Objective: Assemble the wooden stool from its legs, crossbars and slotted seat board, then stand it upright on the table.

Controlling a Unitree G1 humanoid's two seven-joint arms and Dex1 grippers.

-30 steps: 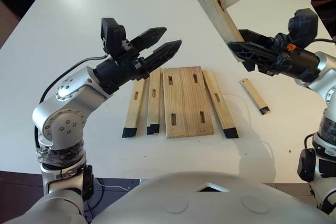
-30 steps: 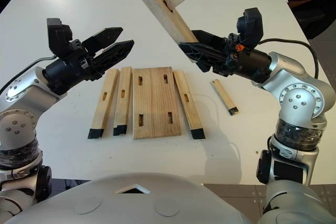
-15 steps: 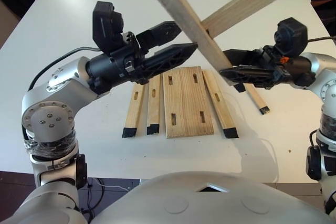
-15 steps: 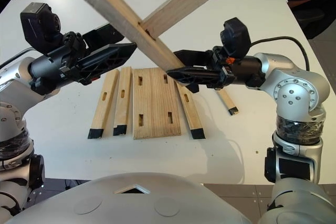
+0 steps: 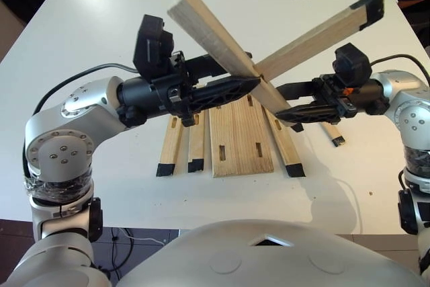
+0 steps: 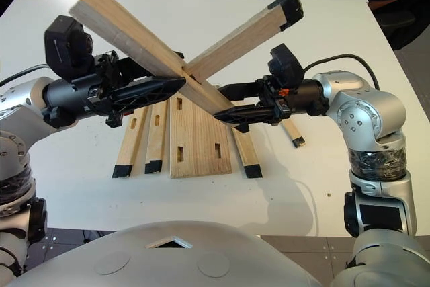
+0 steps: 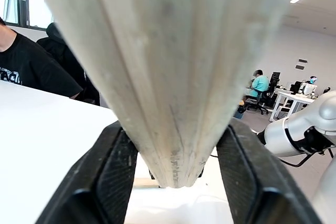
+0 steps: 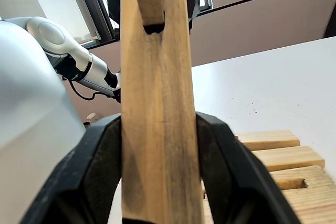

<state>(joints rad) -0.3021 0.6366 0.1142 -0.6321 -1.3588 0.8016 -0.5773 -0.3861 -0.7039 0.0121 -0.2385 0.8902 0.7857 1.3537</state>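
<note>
1. The left claw (image 5: pixel 243 77) is closed on a long wooden leg (image 5: pixel 208 35), one finger on each side of it, just by the point where that leg meets a second piece; the left wrist view has both pads pressed against the wood.
2. The right claw (image 5: pixel 279 102) is clamped on the lower end of the same leg; the right wrist view has the wood squeezed between its two fingers.
3. The leg is in the air above the bench (image 5: pixel 80 38), sloping from high on the robot's left down to its right; the second piece (image 5: pixel 322 31), with a black cap on its far end, is plugged into a slot in the leg and rises away to the right, so the two form a cross.
4. The slotted seat board (image 5: pixel 235 136) lies flat on the bench under the cross; two legs (image 5: pixel 173 140) (image 5: pixel 197 129) lie side by side just to its left; another leg (image 5: pixel 285 146) lies just to its right.
5. A short crossbar (image 5: pixel 332 132) lies further right, apart from the others, partly behind the right claw.
</note>
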